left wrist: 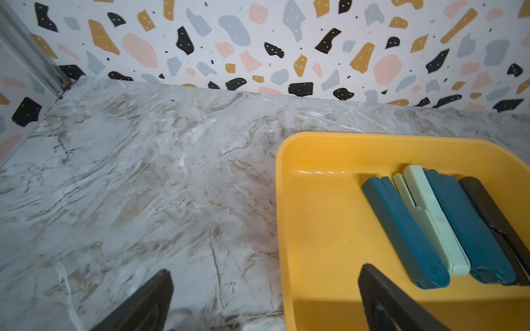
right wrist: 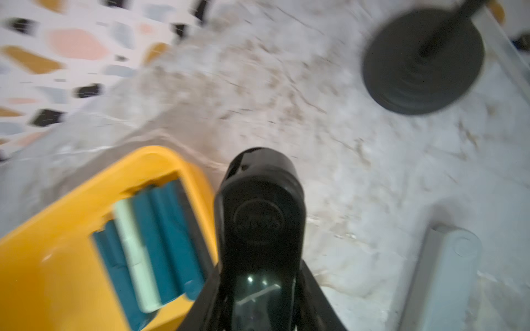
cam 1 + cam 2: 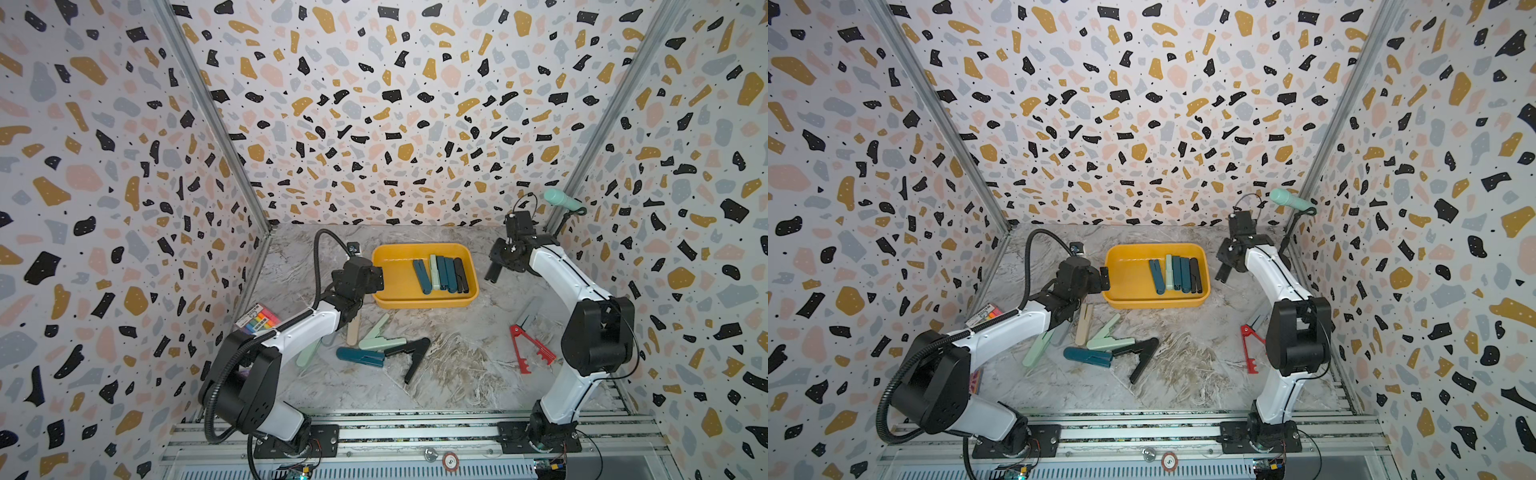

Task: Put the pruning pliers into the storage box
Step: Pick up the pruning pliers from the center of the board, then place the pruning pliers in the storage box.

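Black pliers fill the right wrist view, clenched in the right claw just off the storage box at its three o'clock wall. It's the carry step, I'd say. Next it needs a lift over the rim and a release beside the row of pliers inside. Meanwhile the left claw gapes empty at nine o'clock, and loose pliers wait at six on the desk.

A mint microphone is leaning on a black stand at the two o'clock corner of the marble counter; its round base is resting flat. A rainbow-striped packet is lying at nine o'clock, beside the terrazzo-patterned wall.
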### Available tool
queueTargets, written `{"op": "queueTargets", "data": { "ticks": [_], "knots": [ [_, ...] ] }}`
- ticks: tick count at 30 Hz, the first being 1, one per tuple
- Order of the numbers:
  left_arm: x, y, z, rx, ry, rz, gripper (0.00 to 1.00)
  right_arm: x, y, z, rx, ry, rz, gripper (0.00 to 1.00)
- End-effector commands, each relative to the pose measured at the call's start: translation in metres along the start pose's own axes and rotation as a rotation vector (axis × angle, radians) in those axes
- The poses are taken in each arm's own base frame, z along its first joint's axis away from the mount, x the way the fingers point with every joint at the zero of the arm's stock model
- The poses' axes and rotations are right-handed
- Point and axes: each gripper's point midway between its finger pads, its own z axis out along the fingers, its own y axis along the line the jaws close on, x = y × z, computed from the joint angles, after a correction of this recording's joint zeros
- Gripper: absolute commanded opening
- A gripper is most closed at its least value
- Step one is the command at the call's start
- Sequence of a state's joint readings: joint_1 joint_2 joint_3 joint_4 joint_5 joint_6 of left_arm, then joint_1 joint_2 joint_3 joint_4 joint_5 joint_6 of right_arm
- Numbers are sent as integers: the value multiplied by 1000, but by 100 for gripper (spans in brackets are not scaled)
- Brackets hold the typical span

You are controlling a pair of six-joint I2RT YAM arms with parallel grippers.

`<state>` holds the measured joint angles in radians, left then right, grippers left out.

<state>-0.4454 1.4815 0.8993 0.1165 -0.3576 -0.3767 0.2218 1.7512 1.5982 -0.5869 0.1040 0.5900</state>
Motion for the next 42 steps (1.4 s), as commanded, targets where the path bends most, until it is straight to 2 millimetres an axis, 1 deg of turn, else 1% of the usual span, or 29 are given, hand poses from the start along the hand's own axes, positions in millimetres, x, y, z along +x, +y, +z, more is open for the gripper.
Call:
{"op": "queueTargets", "data": {
  "ticks": [1,3,6,8,9,12,13,14,16,20,23,26,29,33,38,42],
  "knots": [
    [2,6,5,50,11,-71,100,-19,60,-45,-85,-134,-155,3],
    [11,-1,11,98,51,-74,99,-2,108,-44,-171,-115,-227,4],
    [19,-14,18,165,97,-84,98,26,170,-28,-290,-70,-311,4],
    [22,-18,21,180,112,-92,97,37,201,-16,-308,-67,-379,4],
    [24,-18,22,182,118,-95,97,42,213,-10,-301,-72,-415,4],
    [27,-20,24,192,125,-102,97,64,242,10,-323,-63,-491,4],
    [28,-21,24,196,128,-104,97,70,246,18,-332,-50,-500,4],
    [29,-21,25,196,133,-105,97,77,248,28,-333,-31,-504,4],
    [30,-19,25,186,133,-106,97,88,246,46,-322,-2,-507,5],
    [34,-16,27,174,138,-106,97,112,242,73,-305,68,-533,5],
    [35,-17,28,177,142,-111,97,130,231,96,-253,128,-555,5],
    [35,-20,30,191,148,-114,97,141,218,117,-209,165,-553,6],
    [37,-21,31,194,155,-115,97,144,211,131,-189,195,-533,6],
    [39,-20,31,191,160,-111,97,145,201,143,-153,210,-522,6],
    [39,-21,32,193,160,-109,97,149,190,153,-118,231,-524,8],
    [37,-21,33,191,160,-104,97,152,185,158,-102,244,-533,8]
  ]
}}
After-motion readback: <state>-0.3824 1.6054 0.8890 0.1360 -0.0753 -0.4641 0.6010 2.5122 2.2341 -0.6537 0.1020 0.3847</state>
